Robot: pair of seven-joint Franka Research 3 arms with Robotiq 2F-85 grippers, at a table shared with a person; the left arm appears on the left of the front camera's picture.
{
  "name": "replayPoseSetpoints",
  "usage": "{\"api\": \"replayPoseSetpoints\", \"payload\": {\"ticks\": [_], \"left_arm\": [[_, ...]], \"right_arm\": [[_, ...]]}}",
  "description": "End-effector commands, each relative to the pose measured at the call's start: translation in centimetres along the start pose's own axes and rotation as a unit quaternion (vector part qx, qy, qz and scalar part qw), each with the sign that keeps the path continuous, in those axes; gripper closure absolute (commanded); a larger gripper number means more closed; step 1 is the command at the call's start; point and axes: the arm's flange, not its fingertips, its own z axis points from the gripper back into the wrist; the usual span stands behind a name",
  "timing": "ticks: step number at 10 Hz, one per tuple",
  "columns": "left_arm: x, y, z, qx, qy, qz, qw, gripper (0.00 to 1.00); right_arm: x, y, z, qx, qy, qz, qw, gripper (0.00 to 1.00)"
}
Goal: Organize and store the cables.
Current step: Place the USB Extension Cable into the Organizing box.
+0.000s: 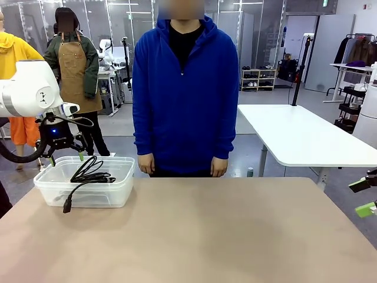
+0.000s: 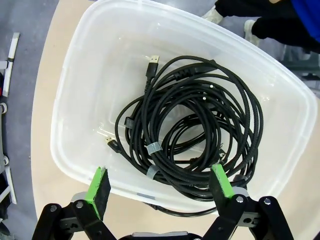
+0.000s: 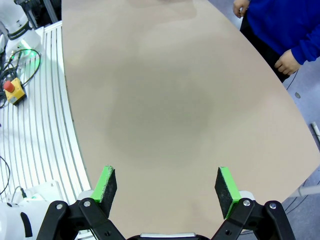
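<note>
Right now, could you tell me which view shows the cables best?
The left wrist view: it looks straight down on the coiled cables in the bin. The front view shows them side-on, one plug hanging over the rim.

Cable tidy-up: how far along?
Looks nearly done: the black cables lie coiled in the clear plastic bin, though one plug end hangs over its front wall. Nothing in hand: left gripper hovers open above the bin, right gripper open over bare table. Left: possibly tucking that end in.
</note>
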Motion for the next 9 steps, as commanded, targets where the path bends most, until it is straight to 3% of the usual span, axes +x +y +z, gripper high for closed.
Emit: {"api": "replayPoseSetpoints", "payload": {"ticks": [1, 9], "left_arm": [[0.13, 0.07, 0.11, -0.001, -0.005, 0.003, 1.000, 0.00], [0.13, 0.07, 0.11, -0.001, -0.005, 0.003, 1.000, 0.00]], "right_arm": [[0.11, 0.10, -0.01, 0.000, -0.006, -0.001, 1.000, 0.00], [0.11, 0.10, -0.01, 0.000, -0.006, -0.001, 1.000, 0.00]]}}
